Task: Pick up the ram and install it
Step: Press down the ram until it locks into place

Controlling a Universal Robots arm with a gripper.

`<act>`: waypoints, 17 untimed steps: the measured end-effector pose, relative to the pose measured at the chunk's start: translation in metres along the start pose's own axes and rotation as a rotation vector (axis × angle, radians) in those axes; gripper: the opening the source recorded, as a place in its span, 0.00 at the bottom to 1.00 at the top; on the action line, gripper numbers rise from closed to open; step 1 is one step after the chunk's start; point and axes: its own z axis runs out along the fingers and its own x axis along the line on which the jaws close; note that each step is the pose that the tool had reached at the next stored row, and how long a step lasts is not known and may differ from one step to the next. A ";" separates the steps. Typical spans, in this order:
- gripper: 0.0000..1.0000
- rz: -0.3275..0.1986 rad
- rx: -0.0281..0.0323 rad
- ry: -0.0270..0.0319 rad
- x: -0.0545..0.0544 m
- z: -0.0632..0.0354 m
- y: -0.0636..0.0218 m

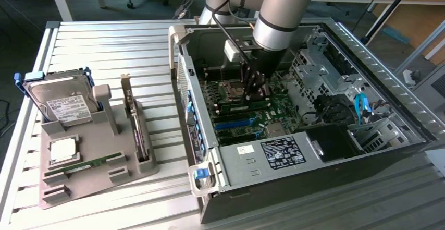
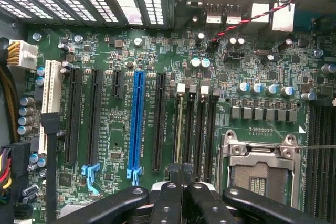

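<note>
Ram (image 1: 89, 164) stands on its long edge in the grey holder (image 1: 104, 136) on the tabletop (image 1: 104, 42), at the lower left of the exterior view, well apart from the end effector (image 1: 254, 85). The arm reaches steeply down into the open computer case (image 1: 389, 97), with the end effector closed and holding nothing, low over the motherboard (image 2: 157, 51). Its fingertips (image 2: 181, 170) hide part of the slots. Just below them a second green strip (image 1: 245, 107) is hard to identify.
</note>
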 end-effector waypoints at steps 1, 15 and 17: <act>0.11 0.000 -0.0001 0.0003 0.000 0.0008 0.0001; 0.11 0.000 0.0021 -0.0027 0.000 -0.0017 0.0002; 0.11 0.000 0.0004 0.0005 0.000 -0.0101 0.0009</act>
